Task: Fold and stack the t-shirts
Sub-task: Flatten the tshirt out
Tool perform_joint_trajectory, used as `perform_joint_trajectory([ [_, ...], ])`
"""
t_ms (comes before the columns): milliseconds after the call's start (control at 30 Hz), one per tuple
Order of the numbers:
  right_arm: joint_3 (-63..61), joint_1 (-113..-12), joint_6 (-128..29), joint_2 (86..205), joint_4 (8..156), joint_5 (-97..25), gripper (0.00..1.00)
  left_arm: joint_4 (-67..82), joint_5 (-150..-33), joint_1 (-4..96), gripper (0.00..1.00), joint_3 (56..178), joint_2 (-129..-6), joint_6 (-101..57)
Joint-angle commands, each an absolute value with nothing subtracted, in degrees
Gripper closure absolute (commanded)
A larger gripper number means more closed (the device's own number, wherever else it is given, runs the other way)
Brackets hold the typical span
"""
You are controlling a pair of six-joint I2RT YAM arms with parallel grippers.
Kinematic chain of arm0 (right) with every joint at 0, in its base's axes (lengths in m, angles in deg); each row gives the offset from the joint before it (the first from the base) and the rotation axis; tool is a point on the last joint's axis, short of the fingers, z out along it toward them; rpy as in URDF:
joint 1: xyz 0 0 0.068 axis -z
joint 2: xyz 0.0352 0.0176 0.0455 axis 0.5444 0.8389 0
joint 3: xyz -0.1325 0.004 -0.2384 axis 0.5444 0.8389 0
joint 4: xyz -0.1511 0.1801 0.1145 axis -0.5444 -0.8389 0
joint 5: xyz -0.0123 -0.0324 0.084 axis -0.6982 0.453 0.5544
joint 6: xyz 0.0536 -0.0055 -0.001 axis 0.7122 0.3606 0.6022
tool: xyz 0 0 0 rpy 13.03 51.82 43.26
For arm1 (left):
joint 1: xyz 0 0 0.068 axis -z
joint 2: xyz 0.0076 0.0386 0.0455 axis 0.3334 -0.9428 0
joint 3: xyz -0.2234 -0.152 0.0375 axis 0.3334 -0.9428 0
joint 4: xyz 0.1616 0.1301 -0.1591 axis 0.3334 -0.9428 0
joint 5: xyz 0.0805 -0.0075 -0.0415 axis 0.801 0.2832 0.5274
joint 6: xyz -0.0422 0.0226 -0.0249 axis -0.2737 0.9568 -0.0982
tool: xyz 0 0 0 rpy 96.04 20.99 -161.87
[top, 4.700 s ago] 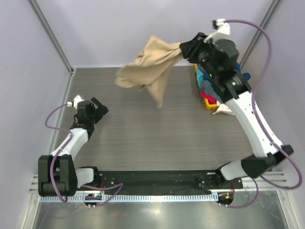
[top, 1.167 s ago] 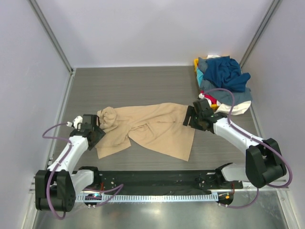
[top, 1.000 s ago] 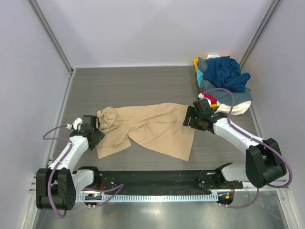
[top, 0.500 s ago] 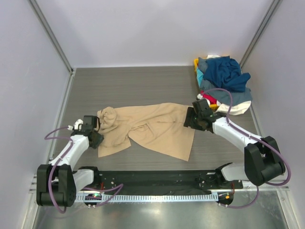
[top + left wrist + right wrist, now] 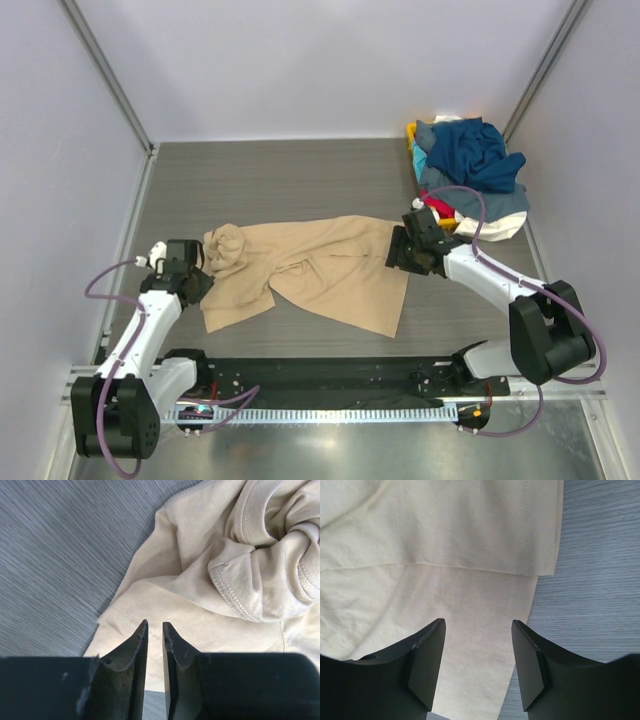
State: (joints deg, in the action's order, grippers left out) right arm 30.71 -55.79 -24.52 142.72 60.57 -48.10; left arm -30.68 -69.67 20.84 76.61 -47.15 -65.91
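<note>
The left gripper [image 5: 154, 625] has its jaws almost together over the left edge of the tan t-shirt [image 5: 240, 555]; I cannot tell if it pinches cloth. The right gripper [image 5: 478, 622] is spread wide above the shirt's hem, with the pile of other t-shirts [image 5: 470, 165] just beyond it.

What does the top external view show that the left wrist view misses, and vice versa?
Only top external: the pile of other t-shirts in the far right corner and the right gripper. Only left wrist: the stitching on a bunched hem, and the narrow gap between the left gripper's jaws. Both: the tan t-shirt on the grey table.
</note>
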Motion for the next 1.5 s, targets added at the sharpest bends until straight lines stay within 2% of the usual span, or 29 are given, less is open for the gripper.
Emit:
perform_joint_trajectory([
  [0, 29.24, -55.83, -24.70, 142.88, 61.30, -47.60, 0.39, -28.89, -72.11, 20.62, 0.82, 75.89, -47.54, -64.87],
  [67, 29.33, -55.83, -24.61, 142.71, 61.21, -47.52, 0.38, -29.14, -72.73, 20.62, 0.75, 75.62, -47.55, -64.44],
  [100, 29.50, -55.83, -24.61, 142.71, 61.21, -47.08, 0.38, -29.67, -71.86, 20.62, 0.61, 75.54, -47.46, -64.61],
  [200, 30.29, -55.74, -24.35, 142.53, 61.30, -46.81, 0.37, -31.51, -68.44, 20.62, 0.37, 74.22, -46.93, -65.14],
  [333, 31.17, -55.83, -24.26, 142.79, 61.91, -46.90, 0.37, -30.30, -70.08, 20.62, 0.34, 73.25, -50.61, -66.10],
  [467, 31.35, -55.92, -24.61, 142.71, 61.91, -46.72, 0.37, -27.13, -70.88, 20.62, 0.37, 72.11, -54.05, -66.81],
  [767, 31.70, -55.83, -24.96, 142.44, 61.65, -47.60, 0.38, -26.16, -69.92, 20.62, 0.60, 74.21, -53.53, -65.93],
  [1233, 31.08, -55.83, -25.14, 143.41, 61.65, -47.69, 0.38, -28.97, -70.53, 20.62, 0.65, 75.53, -49.39, -65.14],
  [1333, 31.17, -55.83, -25.05, 143.59, 61.65, -47.60, 0.39, -28.71, -70.71, 20.62, 0.73, 75.45, -49.65, -65.05],
  [1433, 31.26, -55.74, -24.96, 143.50, 61.65, -47.69, 0.39, -27.30, -71.76, 20.62, 0.88, 75.10, -50.18, -64.61],
  [1467, 31.26, -55.83, -25.05, 143.24, 61.65, -47.78, 0.39, -26.95, -72.54, 20.62, 1.00, 74.92, -50.62, -64.52],
])
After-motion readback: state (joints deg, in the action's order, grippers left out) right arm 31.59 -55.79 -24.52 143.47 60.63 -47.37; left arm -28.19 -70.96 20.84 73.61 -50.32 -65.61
